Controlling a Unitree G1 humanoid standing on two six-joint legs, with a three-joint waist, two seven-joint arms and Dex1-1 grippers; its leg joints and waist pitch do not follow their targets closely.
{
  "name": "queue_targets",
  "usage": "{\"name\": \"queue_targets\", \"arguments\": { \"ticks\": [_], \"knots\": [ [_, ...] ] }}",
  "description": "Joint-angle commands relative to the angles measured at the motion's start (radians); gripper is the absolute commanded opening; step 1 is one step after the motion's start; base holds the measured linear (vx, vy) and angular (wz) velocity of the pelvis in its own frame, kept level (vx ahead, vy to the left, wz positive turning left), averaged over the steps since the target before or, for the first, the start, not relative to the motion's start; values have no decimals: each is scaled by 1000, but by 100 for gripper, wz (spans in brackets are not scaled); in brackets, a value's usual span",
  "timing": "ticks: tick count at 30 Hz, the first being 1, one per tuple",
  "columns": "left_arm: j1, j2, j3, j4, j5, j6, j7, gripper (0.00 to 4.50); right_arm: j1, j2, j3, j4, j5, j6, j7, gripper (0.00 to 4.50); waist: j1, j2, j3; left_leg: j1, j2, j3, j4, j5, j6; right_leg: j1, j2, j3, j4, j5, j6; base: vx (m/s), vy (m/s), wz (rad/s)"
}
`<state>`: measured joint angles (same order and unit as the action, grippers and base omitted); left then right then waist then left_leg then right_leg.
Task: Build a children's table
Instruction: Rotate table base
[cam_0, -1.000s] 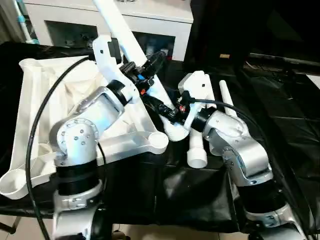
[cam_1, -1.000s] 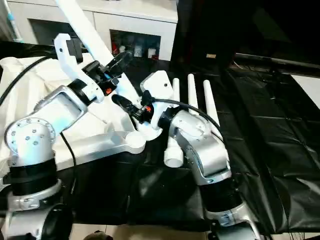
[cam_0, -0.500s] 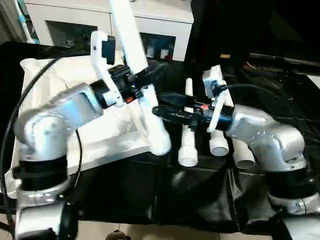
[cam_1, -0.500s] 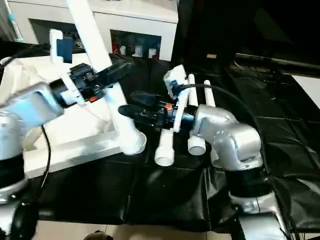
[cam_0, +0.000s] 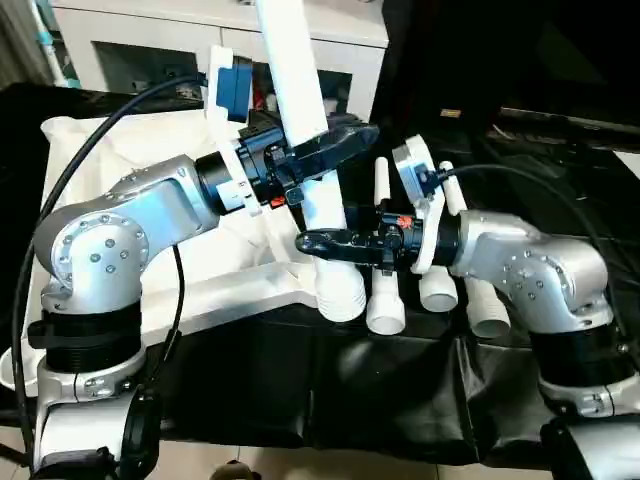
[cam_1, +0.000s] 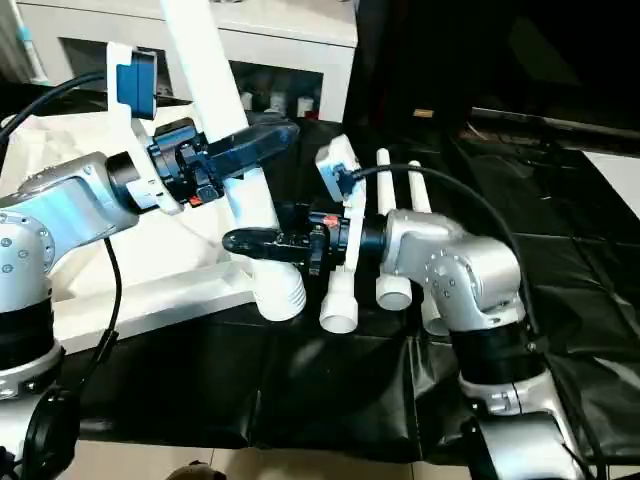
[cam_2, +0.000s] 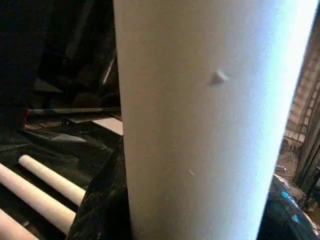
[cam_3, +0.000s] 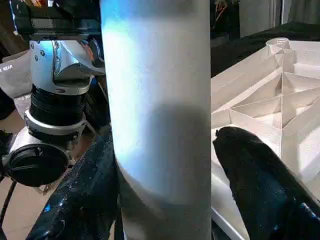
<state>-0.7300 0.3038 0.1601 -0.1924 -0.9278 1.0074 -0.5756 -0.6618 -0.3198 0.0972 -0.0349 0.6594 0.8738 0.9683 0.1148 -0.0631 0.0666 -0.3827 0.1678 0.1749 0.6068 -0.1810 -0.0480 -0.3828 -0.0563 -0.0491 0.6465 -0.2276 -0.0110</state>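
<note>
The white tabletop lies upside down on the left, its ribs facing up. My left gripper is shut on a long white leg and holds it steeply tilted. The same leg stands close up in the wrist views. The leg's thick ribbed end hangs at the tabletop's near right corner, and the socket there is hidden. My right gripper reaches in from the right. It is open, with one black finger on each side of the leg's lower part.
Three more white legs lie side by side on the black-covered table, under my right forearm. A white cabinet with glass doors stands behind the tabletop. Dark covered surfaces lie to the right.
My left gripper has swung the leg steeper and shifted it right. My right arm has uncurled, pointing left at the leg's lower part, and its fingers have opened wider.
</note>
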Motion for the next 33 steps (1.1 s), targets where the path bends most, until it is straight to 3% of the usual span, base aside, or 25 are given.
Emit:
{"name": "queue_targets", "arguments": {
  "ticks": [1,9,12,15,22,27,33],
  "knots": [
    [-29,-4,2,-5,-23,-3,-11,179,-9,-5,-5,10,11,23,-7,272,3,9,-74,21,57,-20,-65,-50,-34,51,-84,51,-65,23,-200,0,0,0],
    [-32,-6,10,5,-29,-10,-6,179,-8,5,-16,11,26,27,-13,196,4,11,-75,21,57,-20,-66,-54,-38,51,-85,50,-64,23,-202,0,0,0],
    [-30,-6,13,6,-30,-15,-1,178,-7,9,-19,8,29,30,-21,194,3,13,-75,21,57,-20,-66,-56,-41,51,-85,50,-64,23,-201,0,0,0],
    [-36,-19,37,20,-57,-1,21,248,-6,13,-23,8,31,31,-29,189,3,11,-76,21,57,-20,-65,-50,-40,52,-86,50,-62,38,-205,0,0,0],
    [-48,-35,77,34,-93,4,61,299,-7,19,-36,11,40,36,-41,186,4,11,-75,21,56,-20,-64,-53,-38,52,-85,50,-64,32,-207,0,0,0],
    [-35,-29,65,15,-95,8,68,347,-7,20,-38,12,44,38,-45,186,4,10,-76,21,56,-19,-64,-47,-40,51,-85,50,-64,30,-198,0,0,0],
    [-16,-14,42,1,-74,7,64,369,-10,25,-48,16,65,46,-53,186,4,9,-76,20,56,-20,-64,-43,-41,52,-85,50,-63,30,-193,0,0,0]
  ]
}}
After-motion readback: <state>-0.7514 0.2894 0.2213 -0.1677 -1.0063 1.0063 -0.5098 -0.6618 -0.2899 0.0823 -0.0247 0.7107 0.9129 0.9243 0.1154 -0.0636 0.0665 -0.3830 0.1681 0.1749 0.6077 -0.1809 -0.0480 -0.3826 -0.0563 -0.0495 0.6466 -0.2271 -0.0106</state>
